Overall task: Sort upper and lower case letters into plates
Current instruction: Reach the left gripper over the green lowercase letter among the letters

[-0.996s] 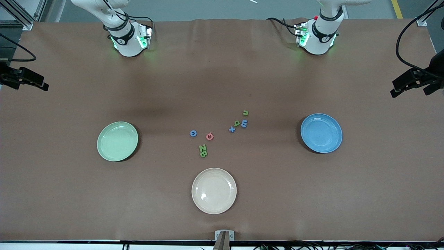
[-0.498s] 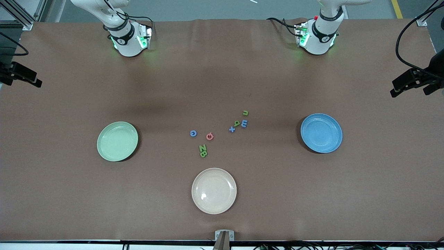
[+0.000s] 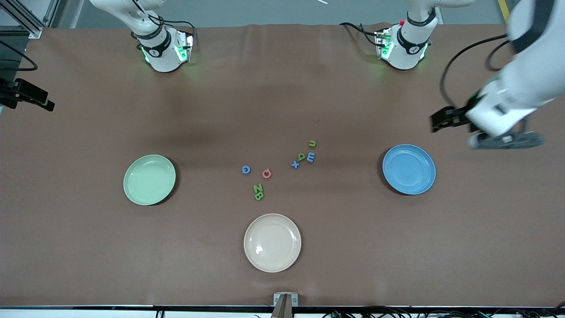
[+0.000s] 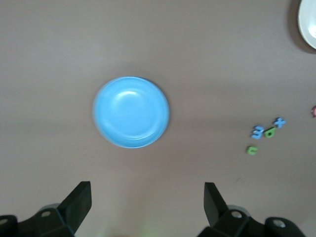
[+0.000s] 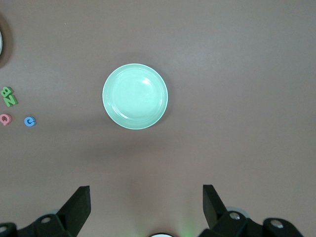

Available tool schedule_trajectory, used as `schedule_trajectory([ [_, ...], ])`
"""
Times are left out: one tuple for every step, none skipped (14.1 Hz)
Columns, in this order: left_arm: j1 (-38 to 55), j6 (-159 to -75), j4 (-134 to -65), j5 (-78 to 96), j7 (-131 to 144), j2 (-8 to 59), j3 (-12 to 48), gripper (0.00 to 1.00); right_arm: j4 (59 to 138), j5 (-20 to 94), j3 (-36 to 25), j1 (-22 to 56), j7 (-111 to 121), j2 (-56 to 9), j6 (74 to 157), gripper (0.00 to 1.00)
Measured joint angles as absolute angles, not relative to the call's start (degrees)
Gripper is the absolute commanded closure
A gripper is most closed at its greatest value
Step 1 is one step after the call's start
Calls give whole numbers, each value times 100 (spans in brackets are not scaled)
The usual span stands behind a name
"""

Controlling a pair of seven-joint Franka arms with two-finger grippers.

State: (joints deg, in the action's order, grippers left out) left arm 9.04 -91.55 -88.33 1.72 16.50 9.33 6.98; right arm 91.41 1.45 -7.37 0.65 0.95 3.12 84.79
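Several small toy letters (image 3: 266, 173) in blue, green, olive and pink lie scattered mid-table, between a pale mint green plate (image 3: 149, 179) and a blue plate (image 3: 408, 168). Both plates hold nothing. My left gripper (image 3: 450, 119) hangs over the cloth at the left arm's end, just off the blue plate (image 4: 131, 112). It (image 4: 148, 190) is open with nothing between its fingers. My right gripper (image 3: 33, 98) hovers at the table's edge at the right arm's end, also open (image 5: 146, 192) and holding nothing. The green plate (image 5: 135, 96) shows in its wrist view.
A cream-beige plate (image 3: 272, 242) sits nearer to the front camera than the letters. Brown cloth (image 3: 282, 88) covers the whole table. The two arm bases (image 3: 163, 51) stand along the edge farthest from the front camera.
The left arm has swung in from the table's end to over the cloth beside the blue plate. The right gripper has drawn slightly outward. Letters and plates have not moved.
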Motion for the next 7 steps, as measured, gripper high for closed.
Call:
schedule_trajectory([
  [1093, -9390, -8841, 172, 1948, 1178, 798, 0, 9142, 145, -738, 64, 95, 312, 8481, 0],
  [1324, -9674, -8850, 172, 2229, 1435, 845, 0, 9143, 145, -739, 64, 95, 313, 8483, 0],
  [1570, -9979, -8858, 172, 2487, 1697, 857, 0, 9144, 145, -736, 64, 95, 313, 8484, 0],
  [1798, -10300, -8862, 171, 2704, 1966, 861, 0, 9145, 145, -719, 60, 95, 313, 8485, 0],
  [1979, -10609, -8866, 169, 2833, 2224, 861, 0, 9145, 145, -685, 52, 95, 313, 8486, 0],
  [2135, -10937, -8869, 155, 2898, 2483, 859, 0, 9145, 144, -638, 44, 95, 314, 8488, 0],
  [2271, -11255, -8874, 117, 2979, 2739, 857, 0, 9145, 143, -602, 42, 95, 314, 8489, 0],
])
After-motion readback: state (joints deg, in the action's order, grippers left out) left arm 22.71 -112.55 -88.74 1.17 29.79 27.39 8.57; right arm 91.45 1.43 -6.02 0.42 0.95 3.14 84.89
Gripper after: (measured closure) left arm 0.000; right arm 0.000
